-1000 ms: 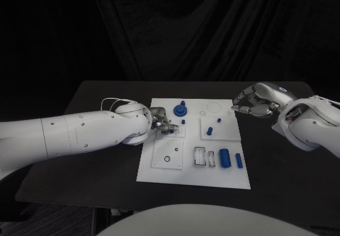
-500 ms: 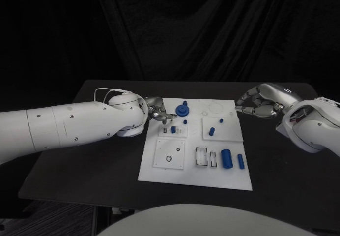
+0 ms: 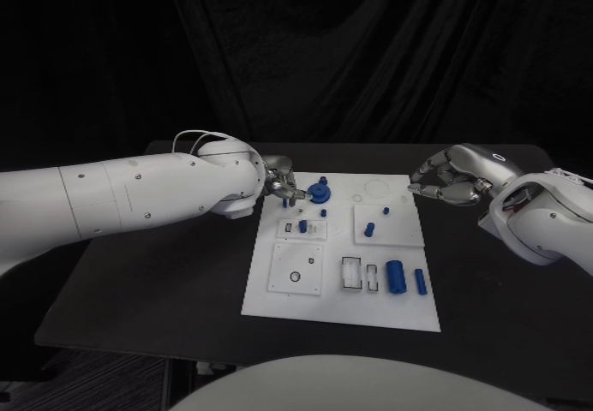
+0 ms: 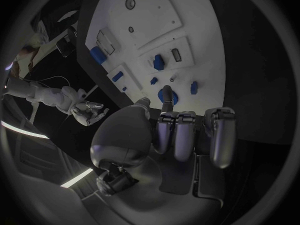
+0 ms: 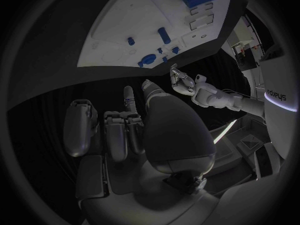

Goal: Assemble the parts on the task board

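Observation:
The white task board lies in the middle of the black table. A round blue part with a peg stands near its far left corner, and is also visible in the left wrist view. A small blue part stands in the small plate just nearer. Two short blue pegs stand in the right plate. Two blue cylinders lie at the near right. My left hand hovers at the board's far left edge beside the round part, fingers loosely bent and holding nothing. My right hand hangs curled off the board's far right corner.
A square plate with a black ring sits on the board's near left, and rectangular slots lie beside the cylinders. Bare black table runs to the left and right of the board.
My left hand has lifted off the small plate and drawn back toward the board's far left corner, leaving the small blue part standing there. The right hand has barely moved.

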You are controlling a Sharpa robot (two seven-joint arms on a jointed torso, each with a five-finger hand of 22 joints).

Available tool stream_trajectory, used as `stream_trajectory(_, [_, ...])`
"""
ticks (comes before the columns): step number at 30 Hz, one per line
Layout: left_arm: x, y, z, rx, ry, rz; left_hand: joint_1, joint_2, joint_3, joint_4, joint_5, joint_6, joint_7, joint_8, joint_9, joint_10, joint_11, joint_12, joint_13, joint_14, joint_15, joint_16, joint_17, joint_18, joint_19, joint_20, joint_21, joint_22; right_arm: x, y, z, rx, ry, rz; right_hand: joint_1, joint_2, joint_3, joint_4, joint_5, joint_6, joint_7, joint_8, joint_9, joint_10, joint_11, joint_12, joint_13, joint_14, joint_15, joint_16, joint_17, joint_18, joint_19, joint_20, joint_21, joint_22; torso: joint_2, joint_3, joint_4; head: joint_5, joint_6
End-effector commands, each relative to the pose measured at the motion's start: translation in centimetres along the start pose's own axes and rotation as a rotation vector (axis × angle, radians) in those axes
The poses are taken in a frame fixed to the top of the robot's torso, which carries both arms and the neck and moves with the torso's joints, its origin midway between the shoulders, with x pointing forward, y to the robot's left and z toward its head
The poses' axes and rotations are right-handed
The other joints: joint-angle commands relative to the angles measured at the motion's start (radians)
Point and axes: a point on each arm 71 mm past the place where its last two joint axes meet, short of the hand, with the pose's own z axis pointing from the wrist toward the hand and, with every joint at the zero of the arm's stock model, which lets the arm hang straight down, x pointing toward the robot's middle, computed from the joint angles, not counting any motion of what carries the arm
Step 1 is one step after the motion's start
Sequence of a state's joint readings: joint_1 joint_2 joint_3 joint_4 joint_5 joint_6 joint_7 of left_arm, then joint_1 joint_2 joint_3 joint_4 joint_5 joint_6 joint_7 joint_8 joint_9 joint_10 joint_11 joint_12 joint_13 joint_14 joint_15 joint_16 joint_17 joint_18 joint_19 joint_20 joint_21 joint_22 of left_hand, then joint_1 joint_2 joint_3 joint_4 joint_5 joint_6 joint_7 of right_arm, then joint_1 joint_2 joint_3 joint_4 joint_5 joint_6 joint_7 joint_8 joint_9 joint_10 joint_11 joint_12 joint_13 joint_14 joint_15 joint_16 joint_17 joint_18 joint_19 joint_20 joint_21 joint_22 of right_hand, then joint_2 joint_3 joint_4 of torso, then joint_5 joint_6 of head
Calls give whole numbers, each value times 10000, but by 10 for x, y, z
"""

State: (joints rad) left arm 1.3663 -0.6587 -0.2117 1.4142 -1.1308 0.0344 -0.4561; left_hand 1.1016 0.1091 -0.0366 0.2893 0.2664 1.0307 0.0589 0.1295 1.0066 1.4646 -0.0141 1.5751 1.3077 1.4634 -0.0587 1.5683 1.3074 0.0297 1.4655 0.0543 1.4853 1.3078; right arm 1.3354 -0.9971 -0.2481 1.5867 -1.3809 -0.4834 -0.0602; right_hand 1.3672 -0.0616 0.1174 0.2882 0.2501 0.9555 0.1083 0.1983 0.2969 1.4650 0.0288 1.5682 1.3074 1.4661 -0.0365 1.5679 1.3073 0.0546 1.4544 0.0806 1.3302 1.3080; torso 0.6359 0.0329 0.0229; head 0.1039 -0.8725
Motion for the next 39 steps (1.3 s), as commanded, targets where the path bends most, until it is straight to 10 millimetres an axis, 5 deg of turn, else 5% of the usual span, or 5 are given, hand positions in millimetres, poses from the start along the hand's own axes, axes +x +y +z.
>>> stream_trajectory(1, [9, -4, 6, -123, 2106, -405, 465, 13, 112, -108, -228, 113, -14, -77, -53, 1062, 62, -43, 2631, 1074, 64, 25, 2634, 23, 152, 70, 22, 1831, 0, -2, 0, 176, -81, -11, 6, 6, 28, 8, 64, 54, 20, -32, -18, 1058, 53, 26, 2634, 1047, 68, 29, 2635, 18, -31, -5, -22, 1880, -20, 27, -9, 24, -2])
stream_trajectory(7, [9, -10, 17, -743, 3058, -92, 884, -45, 216, -218, -267, 127, -24, -174, -138, 1062, 51, -43, 2631, 1074, 54, 25, 2634, 28, 145, 59, 5, 1833, 0, -1, 1, 154, -67, -7, 6, 6, 28, 8, 64, 54, 20, -32, -18, 1058, 53, 26, 2634, 1047, 68, 29, 2635, 18, -31, -5, -22, 1880, -25, 29, -44, 31, -2])
stream_trajectory(17, [8, -15, 27, -1232, 3878, 416, 901, -92, 124, -69, -1266, 267, 60, -452, -556, 1062, 120, -43, 2631, 1074, 107, 25, 2634, 43, 107, 101, -62, 1822, 1, 0, 1, 161, -24, -4, 15, 21, 40, 0, 88, 57, 17, -33, -24, 1058, 51, 26, 2634, 1047, 68, 29, 2635, 21, -36, -5, -35, 1877, -24, 7, -25, 11, -2])
stream_trajectory(39, [5, -20, 35, -1383, 3772, 412, 785, -36, 56, -48, -1234, 378, 22, -351, -414, 1062, 90, -43, 2631, 1074, 86, 25, 2634, 52, 98, 91, -100, 1821, 1, 0, -1, 185, 31, 16, 57, 60, 79, -18, 190, 70, 11, -35, -39, 1058, 45, 26, 2634, 1047, 63, 29, 2635, 21, -31, -8, -35, 1877, -20, 4, -5, -54, -2])
